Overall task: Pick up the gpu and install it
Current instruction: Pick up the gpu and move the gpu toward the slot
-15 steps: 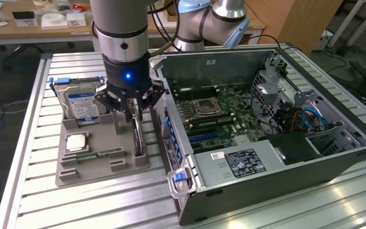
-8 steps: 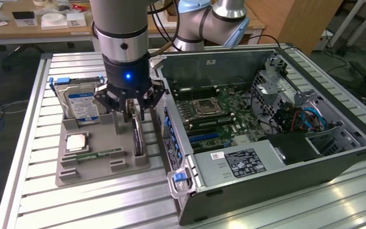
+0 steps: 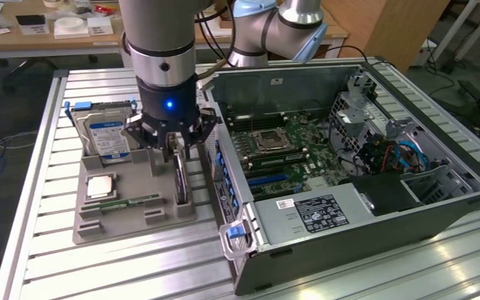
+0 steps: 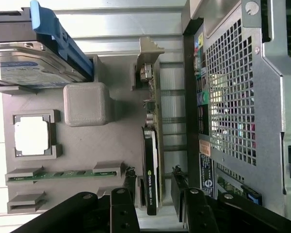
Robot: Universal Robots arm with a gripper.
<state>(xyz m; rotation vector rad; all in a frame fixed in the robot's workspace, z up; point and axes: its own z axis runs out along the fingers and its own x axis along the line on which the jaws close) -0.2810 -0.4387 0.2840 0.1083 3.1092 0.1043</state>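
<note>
The gripper hangs right over the grey parts tray on the slatted metal table, and it is straight above the gpu. The card stands on its long edge in a slot along the side of the tray nearest the open computer case, and it is not lifted. From the wrist, the gripper straddles the gpu: the black fingers sit one on each side of the card, held apart with a gap showing on both sides, so there is no squeeze on it. Elsewhere on the tray, the hard drive with its blue-and-white label stands at the far end, the square processor lies flat, and the green memory stick rests in its cradle just beside it. The case lies on its side at the exterior view's right, motherboard exposed.
</note>
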